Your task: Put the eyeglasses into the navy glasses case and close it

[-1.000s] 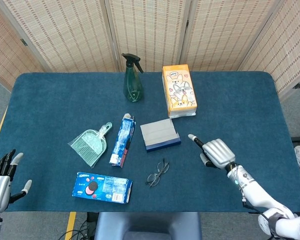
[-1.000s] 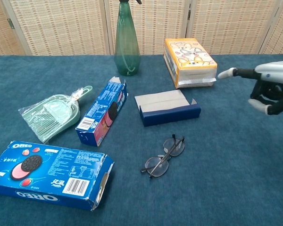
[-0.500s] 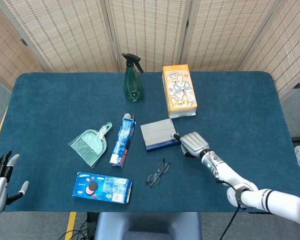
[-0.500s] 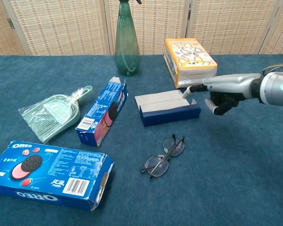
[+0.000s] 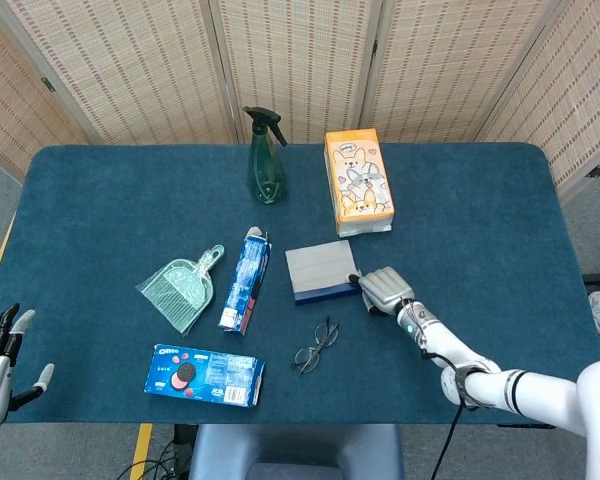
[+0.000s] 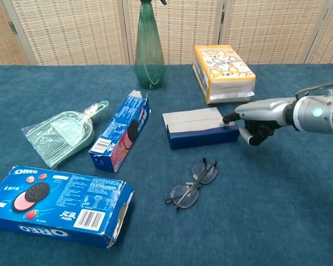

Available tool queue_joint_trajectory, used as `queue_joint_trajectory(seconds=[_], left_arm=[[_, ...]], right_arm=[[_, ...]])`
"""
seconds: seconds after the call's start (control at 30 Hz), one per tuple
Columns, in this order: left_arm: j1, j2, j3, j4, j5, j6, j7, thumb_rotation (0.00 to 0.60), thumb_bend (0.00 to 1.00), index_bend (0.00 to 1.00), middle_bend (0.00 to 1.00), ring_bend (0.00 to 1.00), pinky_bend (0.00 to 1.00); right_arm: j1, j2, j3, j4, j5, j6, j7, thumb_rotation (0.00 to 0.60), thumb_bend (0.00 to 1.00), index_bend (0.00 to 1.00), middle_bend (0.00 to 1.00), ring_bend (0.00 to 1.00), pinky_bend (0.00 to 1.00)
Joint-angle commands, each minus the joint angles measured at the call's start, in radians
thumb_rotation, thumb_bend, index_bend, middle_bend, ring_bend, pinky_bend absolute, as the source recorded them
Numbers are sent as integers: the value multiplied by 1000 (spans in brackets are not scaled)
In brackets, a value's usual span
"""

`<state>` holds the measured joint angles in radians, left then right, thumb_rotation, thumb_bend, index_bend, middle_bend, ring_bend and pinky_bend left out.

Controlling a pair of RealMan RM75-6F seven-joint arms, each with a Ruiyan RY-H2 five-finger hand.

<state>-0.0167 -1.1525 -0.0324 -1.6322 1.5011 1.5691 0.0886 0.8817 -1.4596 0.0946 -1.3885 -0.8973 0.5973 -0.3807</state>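
Blue table [image 5: 500,220]: right hand [image 5: 382,288] touched case [image 5: 322,272] end, fingers curled, holding nothing; glasses [image 5: 315,346] just below; should steady case gently.

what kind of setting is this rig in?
Probably a lab or staged data-collection space: woven folding screens fence off a table under blue cloth, set with unrelated props such as a spray bottle and cookie box.

Bare tabletop [image 5: 480,210] lying open on the right, blue carton [image 5: 244,279] crowding the navy glasses case [image 5: 322,272] on its left, orange box [image 5: 357,180] standing just beyond.
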Motion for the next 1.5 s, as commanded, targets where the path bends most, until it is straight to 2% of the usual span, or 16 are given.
queue_joint_trajectory(seconds=[0.03, 0.17, 0.3, 0.37, 0.47, 0.6, 0.93, 1.33, 1.5], left_arm=[[0, 0, 0, 0, 1, 0, -1, 600, 361, 104, 0, 5, 138], [-2, -3, 2, 1, 3, -7, 0, 600, 361, 104, 0, 5, 138], [-4, -5, 1, 2, 6, -8, 0, 600, 361, 104, 0, 5, 138], [-5, -7, 0, 4, 5, -10, -1, 600, 361, 104, 0, 5, 138], [-7, -9, 0, 6, 5, -14, -1, 600, 361, 104, 0, 5, 138], [-8, -11, 0, 7, 9, -12, -4, 600, 361, 104, 0, 5, 138], [16, -1, 4, 18, -7, 7, -20, 600, 361, 104, 0, 6, 138], [28, -1, 5, 34, -12, 11, -38, 600, 361, 104, 0, 5, 138], [28, -3, 3, 38, -12, 10, -40, 600, 361, 104, 0, 5, 138]], right_arm=[[-19, 42, -27, -57, -17, 38, -4, 600, 920, 246, 1000, 1000, 1000], [-45, 110, -74, -151, -49, 66, -16, 600, 921, 293, 1000, 1000, 1000], [-63, 175, -102, -233, -79, 81, -10, 600, 921, 301, 1000, 1000, 1000], [-67, 203, -108, -263, -91, 97, -14, 600, 921, 301, 1000, 1000, 1000], [-67, 213, -90, -280, -101, 136, -15, 600, 919, 301, 1000, 1000, 1000], [-54, 180, -63, -286, -144, 176, -30, 600, 919, 301, 1000, 1000, 1000], [30, 53, -48, -260, -194, 111, -71, 600, 919, 301, 1000, 1000, 1000], [106, -36, -78, -162, -90, 79, -194, 600, 919, 301, 1000, 1000, 1000], [120, -61, -91, -107, -46, 115, -252, 600, 919, 301, 1000, 1000, 1000]])
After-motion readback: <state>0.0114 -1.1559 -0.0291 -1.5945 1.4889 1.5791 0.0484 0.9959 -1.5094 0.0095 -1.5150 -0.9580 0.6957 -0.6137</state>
